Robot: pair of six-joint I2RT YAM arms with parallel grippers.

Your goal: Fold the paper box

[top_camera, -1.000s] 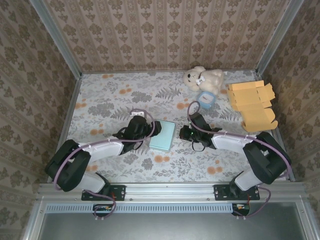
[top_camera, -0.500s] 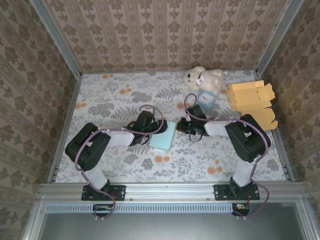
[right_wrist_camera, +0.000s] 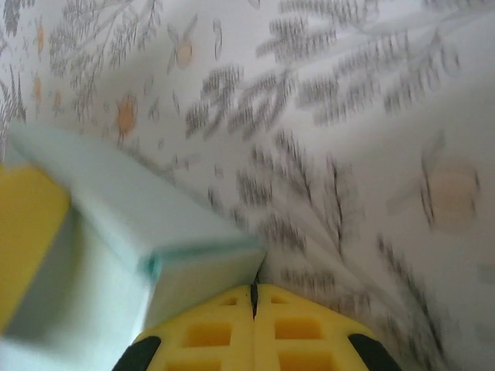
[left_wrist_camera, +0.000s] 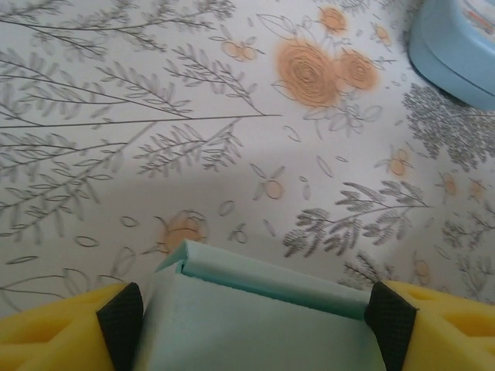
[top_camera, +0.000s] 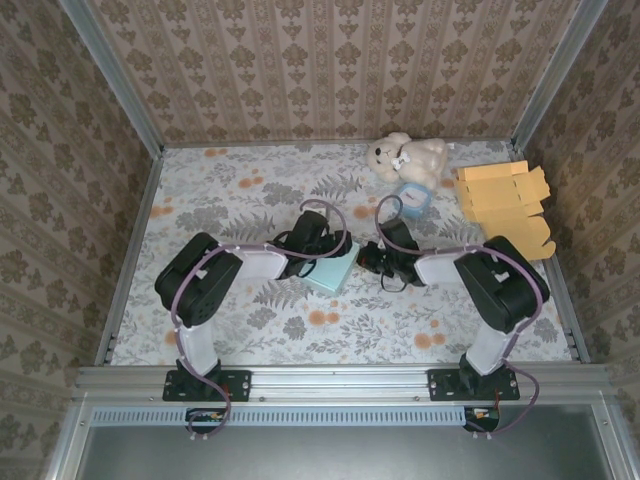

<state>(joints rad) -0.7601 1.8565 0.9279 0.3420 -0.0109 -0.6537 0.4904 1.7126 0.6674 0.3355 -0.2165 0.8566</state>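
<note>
I see the paper box (top_camera: 332, 270), pale teal and closed up, lying near the middle of the flowered desk (top_camera: 240, 200). My left claw (top_camera: 318, 248) reaches it from about 10 o'clock. In its wrist view the left claw (left_wrist_camera: 255, 317) pinches the box (left_wrist_camera: 255, 332) across its width, and both black pads (left_wrist_camera: 120, 325) look to be touching its sides. My right claw (top_camera: 368, 258) sits at the box's 3 o'clock side. Its yellow fingers (right_wrist_camera: 209, 332) are pressed together and its tip is against a box corner (right_wrist_camera: 201, 259). A teddy bear (top_camera: 405, 157) rests at 1 o'clock and orange cardboard (top_camera: 505, 205) at 2 o'clock.
</note>
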